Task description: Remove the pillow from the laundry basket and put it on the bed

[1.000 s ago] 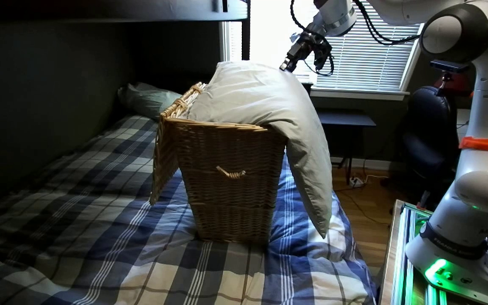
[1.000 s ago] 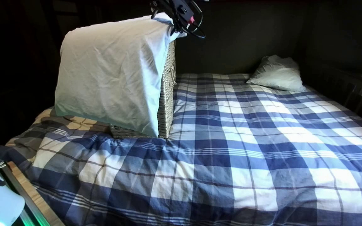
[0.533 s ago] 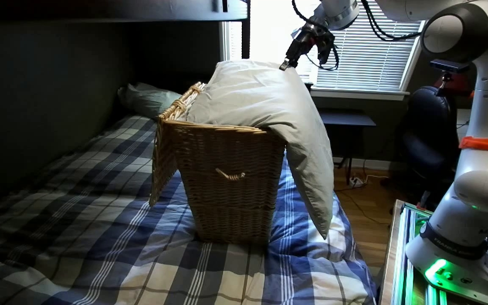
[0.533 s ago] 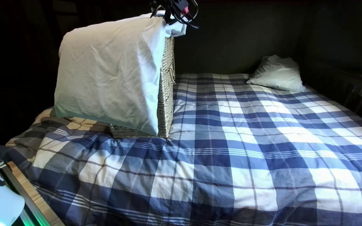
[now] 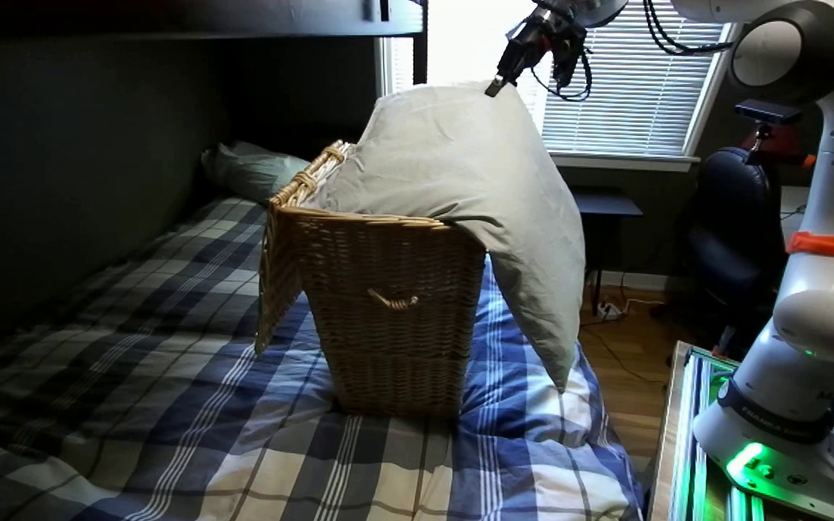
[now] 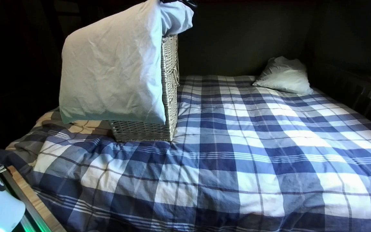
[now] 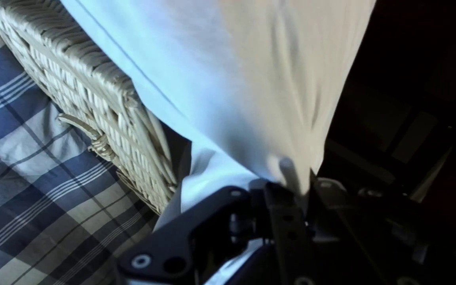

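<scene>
One fold of pillow point(image 5: 453, 163) now rises higher, pinched between closed jaws; in an exterior view the rest drapes rightward out of the basket point(image 5: 395, 333), so removal likely begins.

In an exterior view, the white slatted window blind point(image 5: 620, 94) at one o'clock is partly burnt out by daylight; the plain dark wall point(image 5: 77, 181) at nine lies shadowed, and the glossy white robot base point(image 5: 779, 463) at four glows green. In the wrist view, the plump pale fabric pillow point(image 7: 240, 79) shades from cold blue at eleven to cream at one, blurred at four.
</scene>
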`<state>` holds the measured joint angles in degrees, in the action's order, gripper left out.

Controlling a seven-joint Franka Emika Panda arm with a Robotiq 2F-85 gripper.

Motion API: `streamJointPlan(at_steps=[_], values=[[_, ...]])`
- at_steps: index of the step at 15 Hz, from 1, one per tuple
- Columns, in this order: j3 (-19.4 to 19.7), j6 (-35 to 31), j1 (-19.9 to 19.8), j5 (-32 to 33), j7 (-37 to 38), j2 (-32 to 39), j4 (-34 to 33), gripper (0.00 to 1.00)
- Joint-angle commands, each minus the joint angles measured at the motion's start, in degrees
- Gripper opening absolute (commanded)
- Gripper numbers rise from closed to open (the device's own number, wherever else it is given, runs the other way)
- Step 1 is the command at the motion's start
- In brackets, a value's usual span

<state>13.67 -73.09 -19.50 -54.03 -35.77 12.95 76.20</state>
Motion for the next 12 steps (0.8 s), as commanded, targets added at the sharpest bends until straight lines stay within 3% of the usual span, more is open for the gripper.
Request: streamJointPlan(at_steps=[1,8,12], values=[[-0.64,5.03,-1.84,-5.67,4.16,-1.71,-2.06,0.02],[1.98,8.56,-4.87,-15.60,10.97,-5.01,-6.47,0.02],[5.38,10.04,-8.09,-20.95,13.80,-6.14,-6.93,0.02]])
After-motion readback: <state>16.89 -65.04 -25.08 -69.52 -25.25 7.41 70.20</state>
